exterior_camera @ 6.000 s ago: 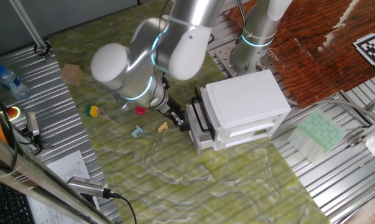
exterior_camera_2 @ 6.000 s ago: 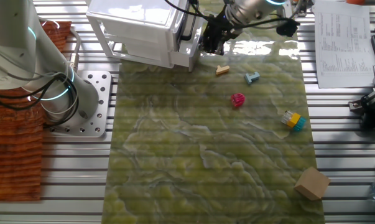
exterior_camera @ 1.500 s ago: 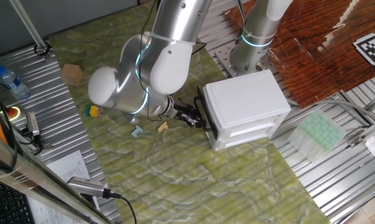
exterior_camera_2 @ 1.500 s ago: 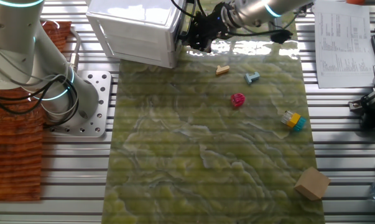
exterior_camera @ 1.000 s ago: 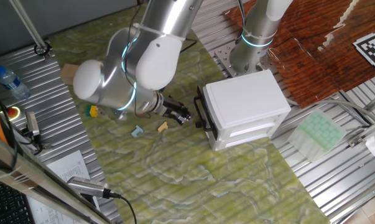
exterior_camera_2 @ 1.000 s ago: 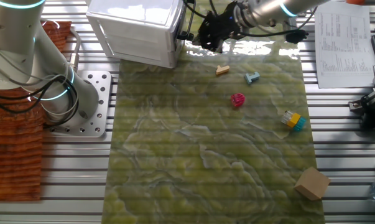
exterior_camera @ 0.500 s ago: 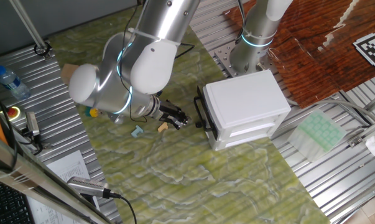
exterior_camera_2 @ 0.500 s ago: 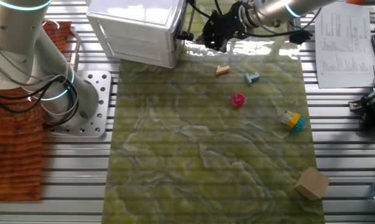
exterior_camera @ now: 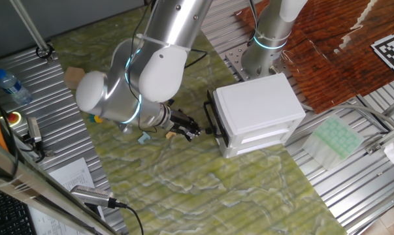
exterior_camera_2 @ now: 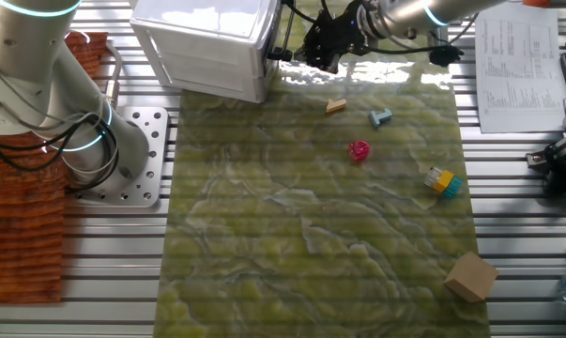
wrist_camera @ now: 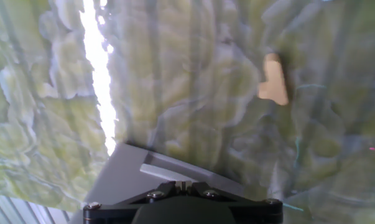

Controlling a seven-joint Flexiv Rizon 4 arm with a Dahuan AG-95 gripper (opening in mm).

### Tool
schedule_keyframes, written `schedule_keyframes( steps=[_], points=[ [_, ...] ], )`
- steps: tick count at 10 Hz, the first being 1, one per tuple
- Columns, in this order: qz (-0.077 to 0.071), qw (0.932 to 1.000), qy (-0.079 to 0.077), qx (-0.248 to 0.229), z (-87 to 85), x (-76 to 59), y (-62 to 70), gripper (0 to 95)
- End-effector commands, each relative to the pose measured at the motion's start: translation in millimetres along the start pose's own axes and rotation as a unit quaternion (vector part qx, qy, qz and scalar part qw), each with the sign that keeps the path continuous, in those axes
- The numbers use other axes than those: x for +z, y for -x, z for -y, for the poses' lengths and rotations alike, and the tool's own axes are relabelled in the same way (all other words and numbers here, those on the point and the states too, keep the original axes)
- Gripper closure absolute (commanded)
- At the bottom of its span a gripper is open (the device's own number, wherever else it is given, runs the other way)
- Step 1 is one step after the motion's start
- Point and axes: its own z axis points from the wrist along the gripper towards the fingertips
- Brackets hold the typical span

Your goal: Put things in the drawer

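A green marbled mat (exterior_camera_2: 292,235) covered the slatted metal table (exterior_camera_2: 527,188). My gripper (exterior_camera: 191,130) hung just above it, between the white cabinet (exterior_camera: 255,114), its drawer (exterior_camera: 262,138) closed, and the tan piece (exterior_camera_2: 335,106). My fingers were closed, holding nothing. Blue (exterior_camera_2: 381,117), pink (exterior_camera_2: 359,150) and yellow (exterior_camera_2: 440,181) pieces lay farther off.

The arm (exterior_camera: 151,72) is made of thick, rounded, silver-grey segments, and thin rings of light blue glow at its joints. Black cables run along it near the black gripper (exterior_camera: 189,128). In the hand view, the black gripper body (wrist_camera: 182,208) shows small silver screws on its upper edge and a flat grey plate.
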Motion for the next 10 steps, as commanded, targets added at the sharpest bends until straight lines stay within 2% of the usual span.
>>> schedule_keyframes(
  steps=[1, 10],
  points=[
    [-0.001, 1.0, 0.0, -0.002, 2.2, 4.0, -1.2, 95.0],
    [-0.009, 0.9999, 0.001, 0.005, -9.0, 11.4, -1.7, 95.0]
  ],
)
